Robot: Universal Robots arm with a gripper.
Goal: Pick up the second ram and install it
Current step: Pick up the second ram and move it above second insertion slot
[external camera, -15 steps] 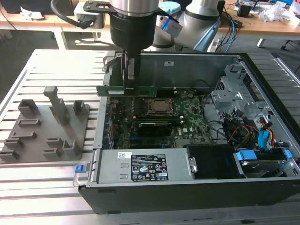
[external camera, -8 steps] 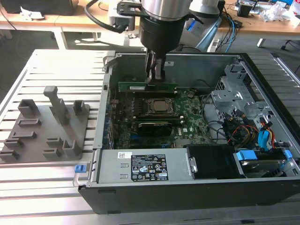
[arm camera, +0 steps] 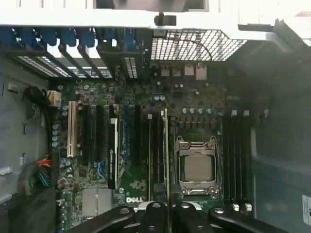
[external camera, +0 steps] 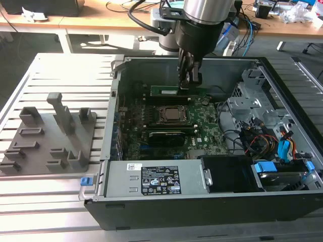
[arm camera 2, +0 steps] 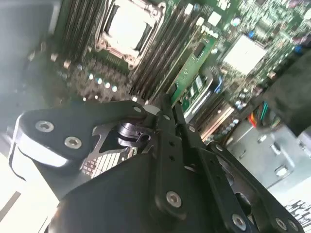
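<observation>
- Near the upper middle of the exterior view, the gripper (external camera: 189, 75) reaches down into the open computer case (external camera: 282, 101), with its fingers clamped on the second ram (external camera: 165, 91).
- That thin green stick stands on edge just above the processor socket (external camera: 171, 115) in the frame, over the memory slots (arm camera: 154, 145) on the motherboard (external camera: 202, 136); whether it is seated cannot be told.
- In the second wrist view the stick (arm camera 2: 187, 73) runs out from the fingertips, parallel with the slots.
- Likely risk: a stick tilted or slightly beside its slot would jam or bend under pressure, and the slot latches may then fail to close.
- Around it: the rear case wall stands close behind the gripper, a cluster of cables (external camera: 262, 138) lies at the frame's right, and the power supply (external camera: 151, 181) sits along the lower edge.
- At the far left, a grey holder tray (external camera: 45, 136) rests on the slatted table (external camera: 75, 70), well apart.
</observation>
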